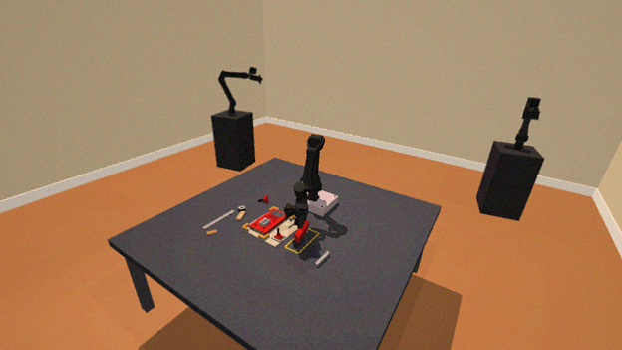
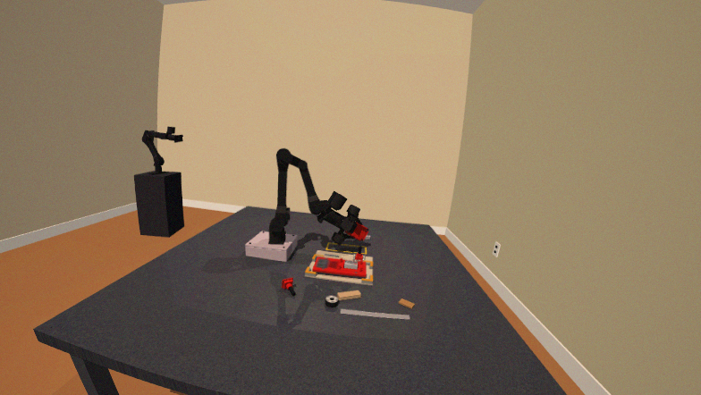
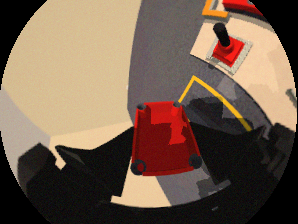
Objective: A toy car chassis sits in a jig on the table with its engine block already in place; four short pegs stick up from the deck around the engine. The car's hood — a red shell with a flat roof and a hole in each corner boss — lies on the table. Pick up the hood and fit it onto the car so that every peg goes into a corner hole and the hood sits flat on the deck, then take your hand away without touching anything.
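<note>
My gripper [image 1: 300, 228] [image 2: 361, 234] [image 3: 161, 127] is shut on the red hood [image 1: 299, 236] [image 2: 362, 230] [image 3: 162, 139] and holds it tilted, clear of the table. The hood hangs over a yellow marked rectangle [image 1: 292, 249] [image 3: 192, 79], just beside the jig. The red car chassis [image 1: 257, 223] [image 2: 329, 266] sits in the beige jig [image 1: 274, 242] [image 2: 338, 278] with the grey engine block [image 2: 350, 264] on its deck. The pegs are too small to make out. A small red base with a black stick [image 3: 226, 48] stands on the jig near the hood.
The arm's white base [image 1: 323, 202] [image 2: 271, 247] stands behind the jig. Loose parts lie around: a red piece with a black peg [image 1: 264, 198] [image 2: 287, 284], a black ring [image 2: 332, 301], two wooden blocks [image 2: 349, 294] [image 2: 406, 303], a long grey bar [image 2: 374, 314] [image 1: 218, 219], a short grey bar [image 1: 322, 259].
</note>
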{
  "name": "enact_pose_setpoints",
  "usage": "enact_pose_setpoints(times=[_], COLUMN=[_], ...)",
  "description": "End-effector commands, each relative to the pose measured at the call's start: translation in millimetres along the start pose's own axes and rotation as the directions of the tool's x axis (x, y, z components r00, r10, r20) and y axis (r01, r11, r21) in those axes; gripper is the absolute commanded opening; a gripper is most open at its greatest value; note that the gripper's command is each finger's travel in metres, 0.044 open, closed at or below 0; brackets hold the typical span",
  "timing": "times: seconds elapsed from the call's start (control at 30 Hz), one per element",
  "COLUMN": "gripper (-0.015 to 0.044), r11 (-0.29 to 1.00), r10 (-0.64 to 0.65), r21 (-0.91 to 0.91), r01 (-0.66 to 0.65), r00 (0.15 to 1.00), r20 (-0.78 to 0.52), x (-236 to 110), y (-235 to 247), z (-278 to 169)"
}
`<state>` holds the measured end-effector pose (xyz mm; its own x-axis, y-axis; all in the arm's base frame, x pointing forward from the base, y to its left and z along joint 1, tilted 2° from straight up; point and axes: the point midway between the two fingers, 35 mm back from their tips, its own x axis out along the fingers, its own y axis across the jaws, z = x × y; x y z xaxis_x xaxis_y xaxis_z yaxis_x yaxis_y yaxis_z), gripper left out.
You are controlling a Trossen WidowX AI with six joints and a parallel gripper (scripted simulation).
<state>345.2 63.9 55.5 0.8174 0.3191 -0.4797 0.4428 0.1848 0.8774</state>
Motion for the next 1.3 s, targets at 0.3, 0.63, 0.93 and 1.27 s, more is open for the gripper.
enact_pose_setpoints(times=[0.3,0.63,0.93,1.27], gripper=[0.0,0.0,0.0,0.0], r11=[0.929,0.779,0.585,0.321], r10=[0.001,0.001,0.0,-0.001], r21=[0.37,0.627,0.811,0.947], r01=[0.001,0.003,0.005,0.006], r00=[1.0,1.0,1.0,1.0], r20=[-0.006,-0.006,-0.006,-0.006], x=[1,3,7,9], y=[-5,-13,-25,-42], z=[-1,-1,-1,-1])
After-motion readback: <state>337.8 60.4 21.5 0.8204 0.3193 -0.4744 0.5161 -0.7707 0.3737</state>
